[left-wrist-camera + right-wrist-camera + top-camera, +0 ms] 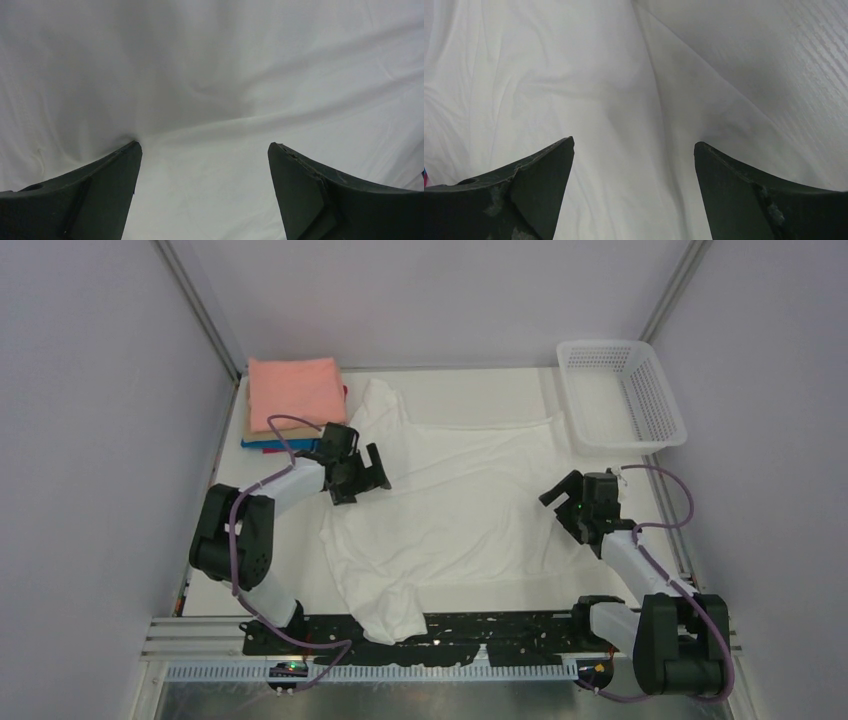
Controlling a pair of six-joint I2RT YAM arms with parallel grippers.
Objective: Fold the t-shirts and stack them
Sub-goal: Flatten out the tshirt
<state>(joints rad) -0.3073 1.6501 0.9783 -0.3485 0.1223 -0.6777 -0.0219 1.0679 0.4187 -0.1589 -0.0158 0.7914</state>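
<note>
A white t-shirt (pixel 455 505) lies spread on the table, plain side up, one sleeve hanging over the near edge. My left gripper (pixel 372 477) is open just above the shirt's left side; its wrist view shows only white cloth (pixel 210 100) between the spread fingers (pixel 120 170). My right gripper (pixel 556 502) is open over the shirt's right edge, where cloth (pixel 574 90) meets bare table (pixel 784 65). A folded stack with a salmon-pink shirt (pixel 296 390) on top, and tan, blue and magenta edges below, sits at the back left.
A white plastic mesh basket (pixel 622 392) stands at the back right. Grey walls close in the table on both sides and at the back. A black rail runs along the near edge (pixel 500 625).
</note>
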